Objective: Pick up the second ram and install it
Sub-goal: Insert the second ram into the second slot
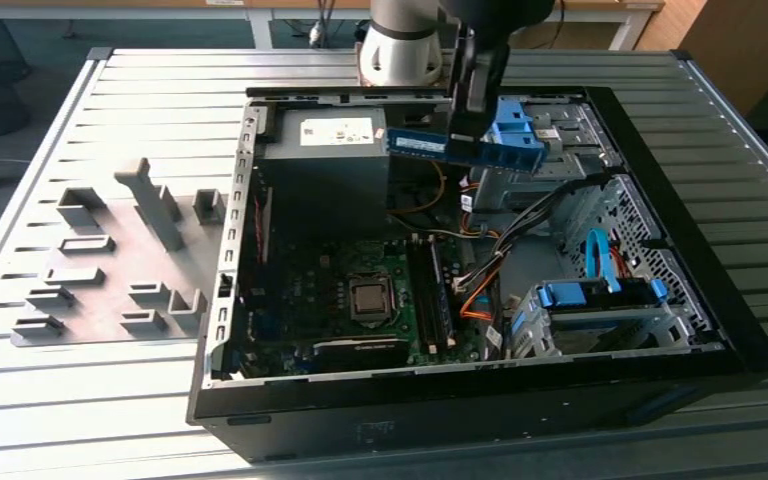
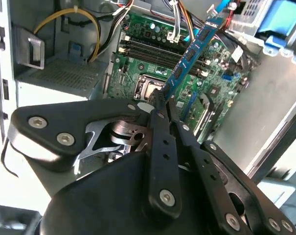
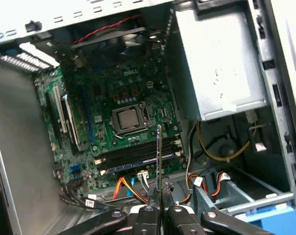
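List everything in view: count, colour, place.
table: one, grey, slatted.
computer case: one, black, open, on the table.
motherboard: one, green, inside the case.
power supply: one, grey, inside the case.
drive latches: several, bright blue, case's side at the exterior view's right.
bracket blocks: several, grey, on the table, exterior view's left.
second ram: one, blue-green, held over the open case.
gripper: one, black, shut on the second ram.
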